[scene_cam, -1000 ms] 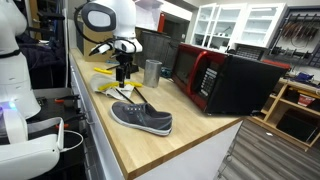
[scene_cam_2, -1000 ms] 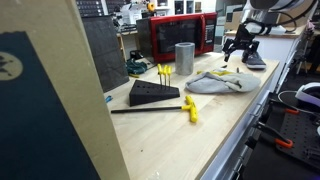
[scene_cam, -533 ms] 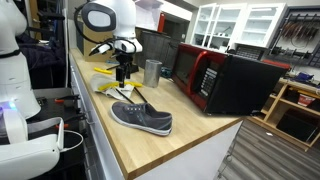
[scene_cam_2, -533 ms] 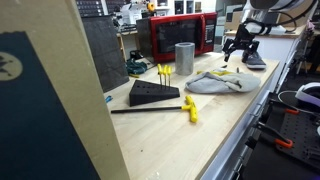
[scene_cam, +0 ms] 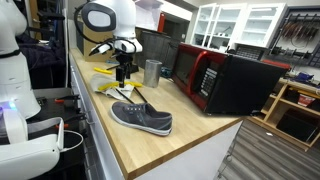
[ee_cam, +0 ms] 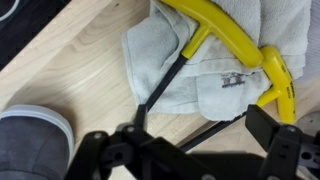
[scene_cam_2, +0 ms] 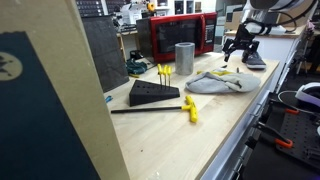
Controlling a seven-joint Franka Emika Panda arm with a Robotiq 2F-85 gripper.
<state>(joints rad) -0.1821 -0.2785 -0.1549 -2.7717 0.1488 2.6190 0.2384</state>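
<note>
Gripper (ee_cam: 192, 140) fingers spread apart, nothing held, hung just above yellow-framed tool (ee_cam: 232, 32) | tool laid untouched on grey cloth (ee_cam: 160, 55) on counter (ee_cam: 60, 70), shoe (ee_cam: 30, 140) near | metal cup (scene_cam: 152, 72), microwave (scene_cam: 225, 80) seen farther back | no shift noted against earlier frames; arm judged paused in hover.

No change shows between the earlier pictures and now. In both exterior views the black two-finger gripper (scene_cam: 123, 72) (scene_cam_2: 240, 54) hangs at the same height over the crumpled grey cloth (scene_cam_2: 215, 82). Nothing on the light wooden counter (scene_cam: 160, 150) has shifted.
</note>
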